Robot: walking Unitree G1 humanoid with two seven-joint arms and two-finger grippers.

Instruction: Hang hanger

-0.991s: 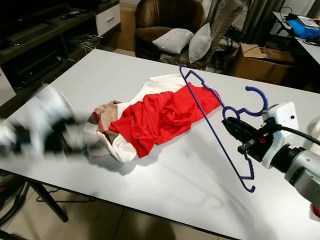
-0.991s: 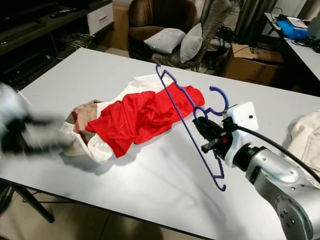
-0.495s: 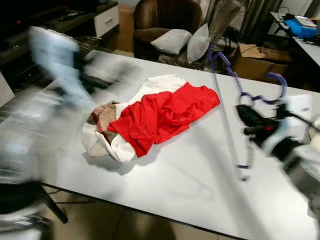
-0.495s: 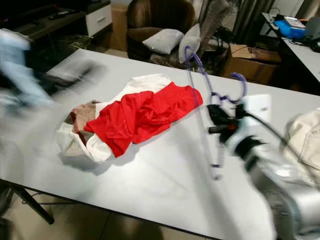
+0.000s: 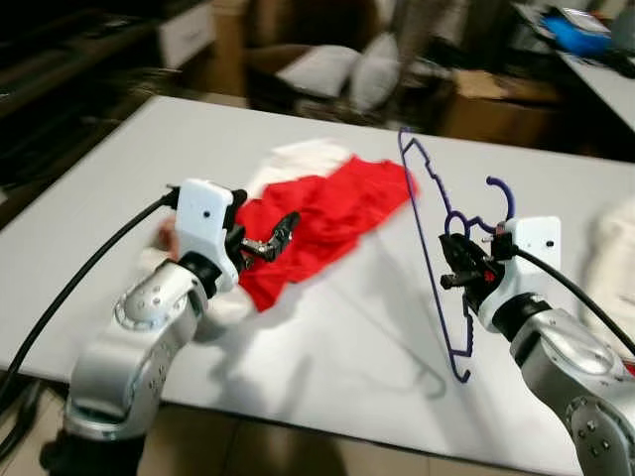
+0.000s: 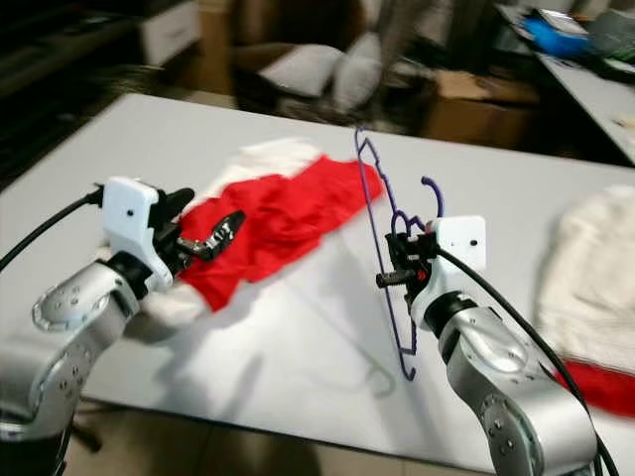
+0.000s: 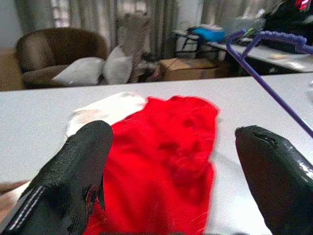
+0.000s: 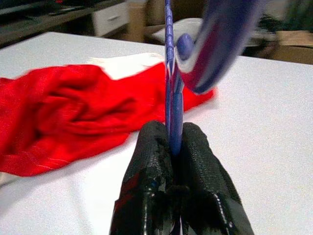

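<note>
My right gripper is shut on a purple plastic hanger just under its hook and holds it tilted up off the white table. In the right wrist view both black fingers pinch the hanger's bar. My left gripper hovers open over a crumpled red garment that lies on a white one. The left wrist view has its two fingers wide apart, with the red garment beyond them and nothing held.
A white cloth with a red one under it lies at the table's right edge. Behind the table stand a brown armchair with grey cushions and a cardboard box. A dark cabinet runs along the far left.
My left arm has swung up from the left and now holds its open gripper over the red garment. The right gripper has turned the hanger more upright. The camera has shifted.
</note>
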